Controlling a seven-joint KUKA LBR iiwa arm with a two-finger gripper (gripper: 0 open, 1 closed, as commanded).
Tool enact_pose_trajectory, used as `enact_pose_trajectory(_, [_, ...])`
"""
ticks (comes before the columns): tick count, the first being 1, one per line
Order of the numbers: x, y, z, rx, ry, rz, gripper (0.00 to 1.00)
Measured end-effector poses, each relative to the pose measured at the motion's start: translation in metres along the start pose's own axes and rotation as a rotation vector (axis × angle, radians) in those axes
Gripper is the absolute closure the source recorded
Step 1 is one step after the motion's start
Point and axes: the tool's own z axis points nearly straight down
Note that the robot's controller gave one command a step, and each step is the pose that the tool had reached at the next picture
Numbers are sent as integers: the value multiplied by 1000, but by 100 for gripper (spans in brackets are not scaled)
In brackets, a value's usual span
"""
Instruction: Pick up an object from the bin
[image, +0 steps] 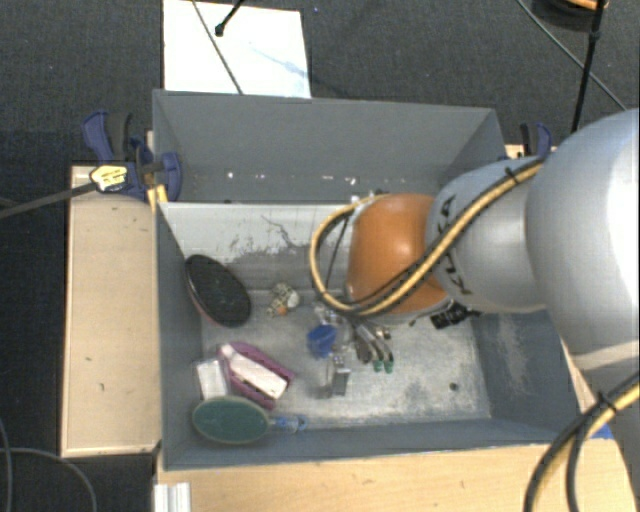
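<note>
Gripper (345, 372) is down near the middle of the bin (320, 150), right beside a small blue thing (321, 341), and honestly can't tell if it's open or closed. Black brush (217, 290), purple box (255, 372) and green disc (230, 420) sit along the left wall.

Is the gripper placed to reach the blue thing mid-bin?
Probably yes: the blue thing lies right beside the gripper, on the bin floor, with nothing lying over it.
</note>
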Motion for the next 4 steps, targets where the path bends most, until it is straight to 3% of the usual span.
enact_pose_trajectory(1, [-3, 3, -4, -3, -8, 4, 100])
enact_pose_trajectory(2, [-15, -22, -67, -2, -15, 13, 100])
enact_pose_trajectory(3, [-13, -20, -63, -3, -8, 14, 0])
enact_pose_trajectory(4, [1, -38, 1, -2, -1, 3, 0])
